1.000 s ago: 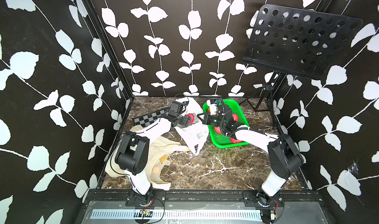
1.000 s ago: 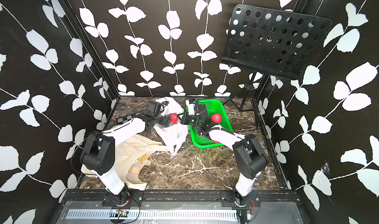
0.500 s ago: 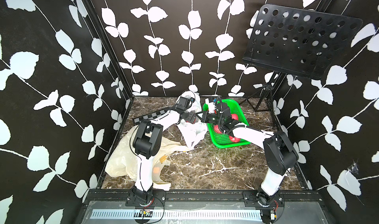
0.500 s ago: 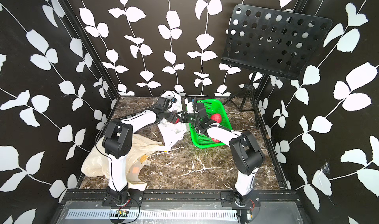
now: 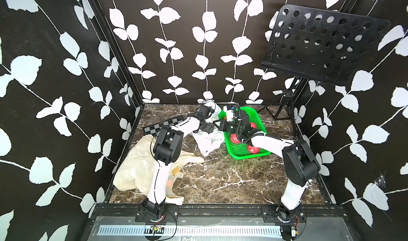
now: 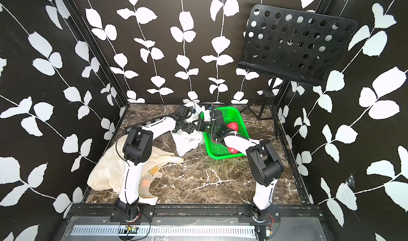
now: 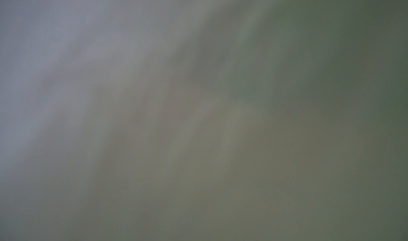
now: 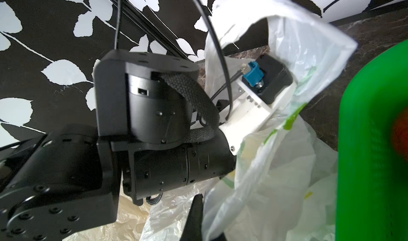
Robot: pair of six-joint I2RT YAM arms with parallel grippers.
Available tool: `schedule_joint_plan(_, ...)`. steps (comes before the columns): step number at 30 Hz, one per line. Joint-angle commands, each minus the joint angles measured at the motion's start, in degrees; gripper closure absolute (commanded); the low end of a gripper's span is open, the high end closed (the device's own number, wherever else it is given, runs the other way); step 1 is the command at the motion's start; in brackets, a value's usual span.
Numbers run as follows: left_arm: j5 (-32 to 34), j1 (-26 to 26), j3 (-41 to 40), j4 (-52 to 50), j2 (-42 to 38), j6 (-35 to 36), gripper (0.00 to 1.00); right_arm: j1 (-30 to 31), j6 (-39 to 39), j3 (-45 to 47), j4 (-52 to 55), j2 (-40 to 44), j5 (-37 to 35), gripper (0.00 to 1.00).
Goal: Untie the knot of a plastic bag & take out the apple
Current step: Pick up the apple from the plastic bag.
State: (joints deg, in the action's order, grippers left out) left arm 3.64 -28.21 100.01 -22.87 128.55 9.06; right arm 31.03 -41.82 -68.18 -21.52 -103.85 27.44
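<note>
1. White film: the white plastic bag [image 5: 207, 140] lies crumpled at mid-frame in both top views, touching the left rim of the green basket [image 5: 247, 156]. Its mouth gapes in the right wrist view, so the knot looks undone.
2. The right gripper [image 8: 197, 206] is closed and appears to pinch the bag's edge at the lower middle of the right wrist view. It would do well to hold that edge taut and raised, so the mouth gapes wide.
3. The left arm [image 8: 167, 162] reaches into the bag. The left gripper is buried in film, and I cannot tell whether it is open or closed. Any withdrawal should be slow, lest plastic snag the wrist cable.
4. Red apples [image 5: 252, 125] sit in the basket. Whether one remains inside the bag is hidden.
5. The left wrist view is only a grey-green blur.
</note>
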Motion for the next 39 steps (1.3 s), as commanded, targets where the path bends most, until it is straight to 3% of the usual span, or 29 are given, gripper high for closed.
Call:
schedule_joint_plan(1, -2.50, -0.01, -2.40, 0.52, -4.66, -0.43, 0.20, -0.35, -0.29, 0.40, -1.58, 0.41, 0.30, 1.00)
schedule_joint_plan(8, -9.89, -0.01, -9.20, 4.33, -14.76, -1.73, 0.42, -0.99, -1.35, 0.90, -2.06, 0.97, -1.96, 1.00)
schedule_joint_plan(19, -25.11, 0.00, -27.32, 10.92, -32.50, -3.48, 0.42, -1.23, -5.37, 0.71, -5.85, 1.44, -6.00, 1.00)
schedule_joint_plan(24, -31.92, 0.06, -31.42, 17.95, -35.95, -5.43, 0.37, -0.97, -5.93, 0.31, -5.79, 0.97, -5.93, 1.00)
schedule_joint_plan(32, -30.63, 0.08, -32.98, 35.07, -36.53, -19.83, 0.36, 1.32, -4.60, 1.36, -4.23, 1.02, -6.30, 1.00)
schedule_joint_plan(39, -27.08, 0.39, -33.72, 32.58, -39.76, -17.29, 0.33, -0.22, -4.32, 2.74, -3.67, 2.73, -8.31, 1.00)
